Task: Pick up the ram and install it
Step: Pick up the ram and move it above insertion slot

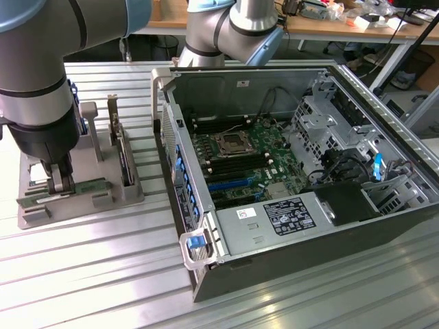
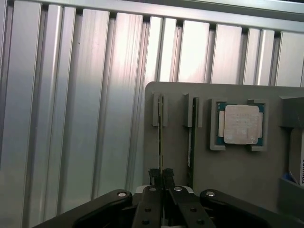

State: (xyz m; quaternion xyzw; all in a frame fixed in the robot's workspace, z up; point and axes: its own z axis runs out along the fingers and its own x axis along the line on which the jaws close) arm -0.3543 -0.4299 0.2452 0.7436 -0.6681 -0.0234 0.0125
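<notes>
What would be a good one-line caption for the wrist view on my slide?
Gripper closed on one ram standing in the gray holder, beside a second ram and the processor.

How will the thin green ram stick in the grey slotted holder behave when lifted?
The thin green ram stick is a flat board, probably stiff and light. The gripper pinches its thin edge, so it might tilt or slip. The grey holder has slots that hug it, so it may bind coming out.

A ribbed silver aluminium bench (image 1: 103,274) is carrying a grey plastic parts holder (image 1: 130,195) at the exterior view's left, an open dark metal computer case (image 1: 274,267) just beside it.
</notes>
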